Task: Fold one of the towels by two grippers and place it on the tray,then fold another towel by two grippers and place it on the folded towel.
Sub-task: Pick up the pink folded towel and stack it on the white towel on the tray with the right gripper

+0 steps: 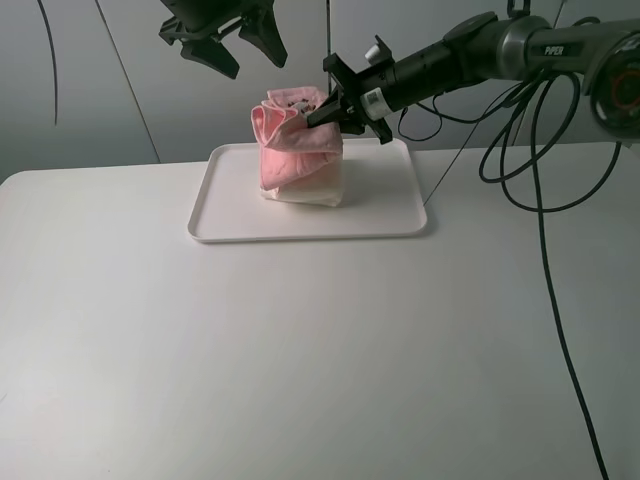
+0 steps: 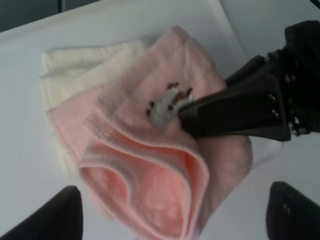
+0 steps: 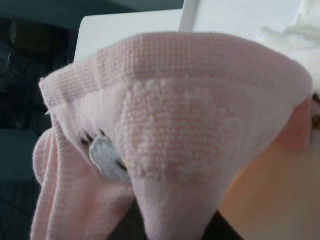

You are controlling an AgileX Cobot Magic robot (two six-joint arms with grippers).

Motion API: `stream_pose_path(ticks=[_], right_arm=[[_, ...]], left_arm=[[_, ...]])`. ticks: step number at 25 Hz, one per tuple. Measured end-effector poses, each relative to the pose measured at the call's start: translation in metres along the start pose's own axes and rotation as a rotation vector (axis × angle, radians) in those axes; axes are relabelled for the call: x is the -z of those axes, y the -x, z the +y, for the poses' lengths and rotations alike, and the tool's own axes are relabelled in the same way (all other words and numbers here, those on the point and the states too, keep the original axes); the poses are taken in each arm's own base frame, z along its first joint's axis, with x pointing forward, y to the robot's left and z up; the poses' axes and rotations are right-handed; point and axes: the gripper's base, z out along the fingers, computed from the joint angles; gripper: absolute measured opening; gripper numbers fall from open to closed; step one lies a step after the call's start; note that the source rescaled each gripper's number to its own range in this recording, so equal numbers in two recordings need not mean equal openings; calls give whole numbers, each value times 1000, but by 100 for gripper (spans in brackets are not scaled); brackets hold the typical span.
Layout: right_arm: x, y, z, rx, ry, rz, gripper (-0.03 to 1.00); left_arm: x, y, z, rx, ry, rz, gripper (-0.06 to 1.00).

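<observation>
Tabletop (image 1: 300,360): white and plain; only the tray stands on it.
Tray (image 1: 400,225): white, shallow, with rounded corners; it sits near the far edge of the tabletop, about midway between the left and right edges.
Cream towel (image 1: 300,194): folded and lying on the tray toward its far side; in the left wrist view its cream layers (image 2: 85,62) stick out from under the pink one.
Pink towel (image 1: 290,150): rests on top of the cream towel with its upper part pulled up into a bunch above the tray; loose folds curl open on its left side, and a small pale label with dark marks (image 2: 167,102) shows on the upper surface.
Right hand (image 1: 325,112): reaches in from the right edge side and is clamped on the upper part of the pink towel beside the label; the right wrist view is filled with pink cloth (image 3: 175,130) draped over the fingers.
Left hand (image 1: 228,40): hangs above the tray's far left part, clear of both towels, fingers spread wide and holding nothing; only the two dark fingertips (image 2: 50,217) show at the corners of its own camera view, with the pink towel between and beyond them.
Cables: dark loops hang from the right arm and trail down across the right part of the tabletop (image 1: 545,230).
</observation>
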Motion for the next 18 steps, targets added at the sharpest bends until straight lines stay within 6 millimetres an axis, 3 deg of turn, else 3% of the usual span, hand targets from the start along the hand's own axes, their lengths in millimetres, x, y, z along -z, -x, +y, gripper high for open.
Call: stream_pose_path(ticks=[15,17,18], right_arm=[[-15,-3,-41,-29,-190,28,14],[-15,-2,-42,-41,-201,19,23],[-15,-2,-42,-43,-202,16,33]], left_arm=[[0,0,1,-4,12,1,95],[0,0,1,-5,13,1,95],[0,0,1,-5,13,1,95]])
